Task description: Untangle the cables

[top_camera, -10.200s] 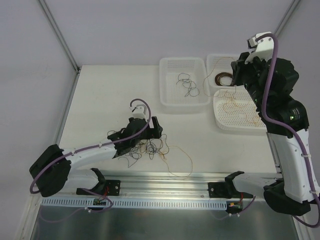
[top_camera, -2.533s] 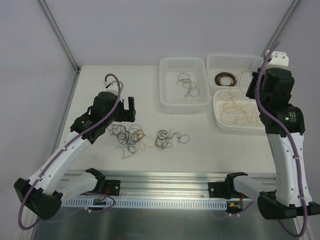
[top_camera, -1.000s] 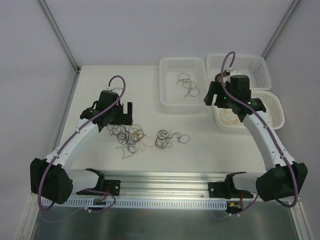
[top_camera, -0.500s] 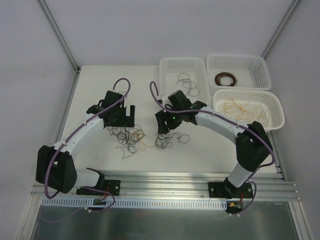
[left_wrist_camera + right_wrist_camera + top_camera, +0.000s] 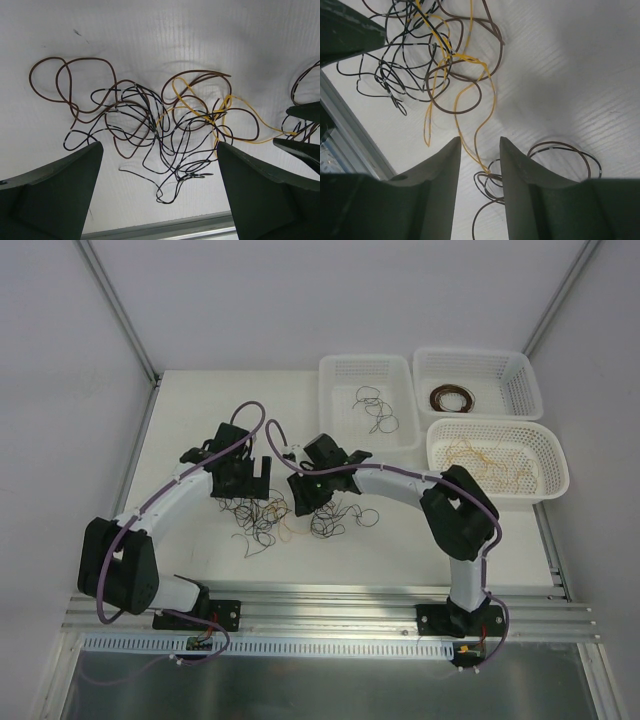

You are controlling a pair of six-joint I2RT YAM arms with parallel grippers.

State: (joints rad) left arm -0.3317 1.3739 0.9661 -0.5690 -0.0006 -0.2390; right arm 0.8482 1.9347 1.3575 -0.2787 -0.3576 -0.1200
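Right hand (image 5: 303,492) has just swung over from the baskets and now sits low at the right side of the cables (image 5: 262,515) on the tabletop (image 5: 190,420). In the right wrist view its fingers (image 5: 445,165) straddle a yellow wire (image 5: 465,57) trailing off the tangle; they have been narrowing but a gap still shows, so nothing is clenched yet. Likely the start of the next pull, with yellow the pick.

Left hand (image 5: 243,474) stays released, spread wide over the left of the pile. In its wrist view the black, brown and yellow strands (image 5: 150,120) lie loose between the fingers (image 5: 70,175), untouched.

Against the oldest frame:
- The right arm was up at the far baskets, and the left hand was down in the heap.
- The heap now reads as a larger clump and a smaller one (image 5: 335,520) just beside it.
- The black-wire basket (image 5: 330,435), brown-coil basket (image 5: 478,360) and yellow basket (image 5: 497,490) already hold sorted wires.
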